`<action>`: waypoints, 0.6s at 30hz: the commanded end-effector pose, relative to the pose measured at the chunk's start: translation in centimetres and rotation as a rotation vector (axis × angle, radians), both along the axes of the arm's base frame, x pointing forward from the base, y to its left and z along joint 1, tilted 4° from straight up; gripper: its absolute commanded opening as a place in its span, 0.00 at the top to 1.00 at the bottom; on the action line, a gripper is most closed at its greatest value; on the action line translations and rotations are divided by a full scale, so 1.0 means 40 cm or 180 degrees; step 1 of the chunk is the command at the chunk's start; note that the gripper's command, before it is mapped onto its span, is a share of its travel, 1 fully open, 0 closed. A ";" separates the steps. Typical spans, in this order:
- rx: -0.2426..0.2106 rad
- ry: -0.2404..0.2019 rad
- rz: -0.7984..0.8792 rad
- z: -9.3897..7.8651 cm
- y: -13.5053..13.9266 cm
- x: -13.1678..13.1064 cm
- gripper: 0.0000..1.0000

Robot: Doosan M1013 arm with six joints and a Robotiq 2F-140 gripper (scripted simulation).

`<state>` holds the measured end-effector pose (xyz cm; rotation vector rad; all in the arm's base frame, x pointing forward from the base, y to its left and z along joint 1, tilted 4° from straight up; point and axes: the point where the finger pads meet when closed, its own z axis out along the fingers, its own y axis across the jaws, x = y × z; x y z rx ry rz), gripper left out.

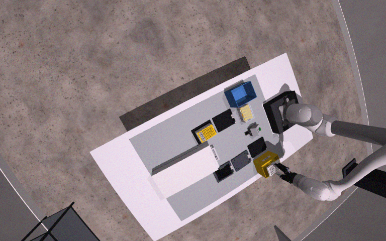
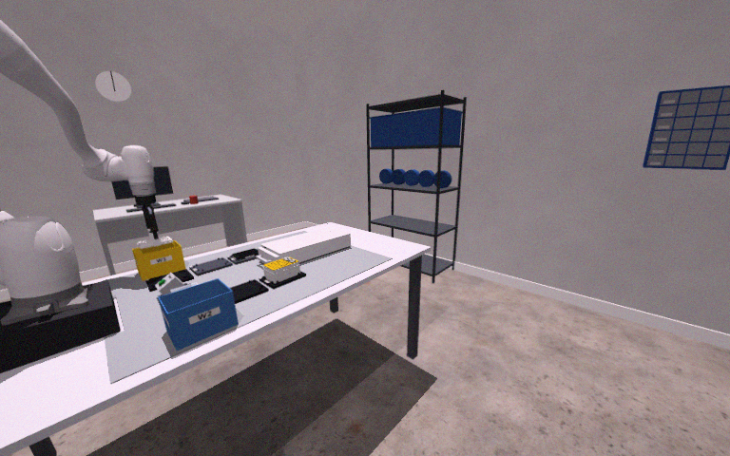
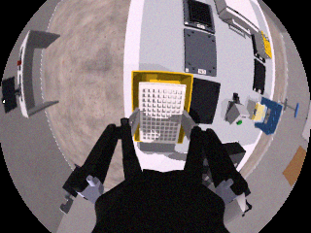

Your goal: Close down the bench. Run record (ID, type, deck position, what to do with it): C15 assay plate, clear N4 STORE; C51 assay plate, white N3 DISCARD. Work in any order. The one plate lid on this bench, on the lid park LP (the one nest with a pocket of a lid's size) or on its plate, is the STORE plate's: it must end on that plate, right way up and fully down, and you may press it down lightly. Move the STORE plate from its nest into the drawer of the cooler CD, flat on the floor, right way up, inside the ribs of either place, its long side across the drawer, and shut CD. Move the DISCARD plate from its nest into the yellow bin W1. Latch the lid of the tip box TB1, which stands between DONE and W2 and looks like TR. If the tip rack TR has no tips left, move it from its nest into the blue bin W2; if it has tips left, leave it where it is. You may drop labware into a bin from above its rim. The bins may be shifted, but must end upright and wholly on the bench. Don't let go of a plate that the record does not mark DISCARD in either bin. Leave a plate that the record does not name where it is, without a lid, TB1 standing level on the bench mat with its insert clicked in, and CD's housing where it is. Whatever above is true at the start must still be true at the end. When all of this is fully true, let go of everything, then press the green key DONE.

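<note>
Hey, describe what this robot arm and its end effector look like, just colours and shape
The arm is glossy white with smooth rounded joint housings and a darker grey tubular section near the shoulder. It stands on a black square base. The end effector is black with two jointed linkage fingers and small pale grey parts at its outer knuckles. No cables or markings show.

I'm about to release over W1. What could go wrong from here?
1. The white plate, clamped in the gripper, is nearly as wide as the yellow bin's opening, so it may catch the rim and hang up.
2. In the top view the bin stands by the bench edge; a bump might push it off.
</note>
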<state>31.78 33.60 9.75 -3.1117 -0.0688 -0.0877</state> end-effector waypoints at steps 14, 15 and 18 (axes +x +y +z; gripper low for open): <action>0.0001 0.0000 0.0000 0.000 0.000 0.000 0.34; 0.0001 0.0000 0.0000 0.000 0.000 0.000 0.34; 0.0001 0.0000 0.0000 0.000 0.000 0.000 0.34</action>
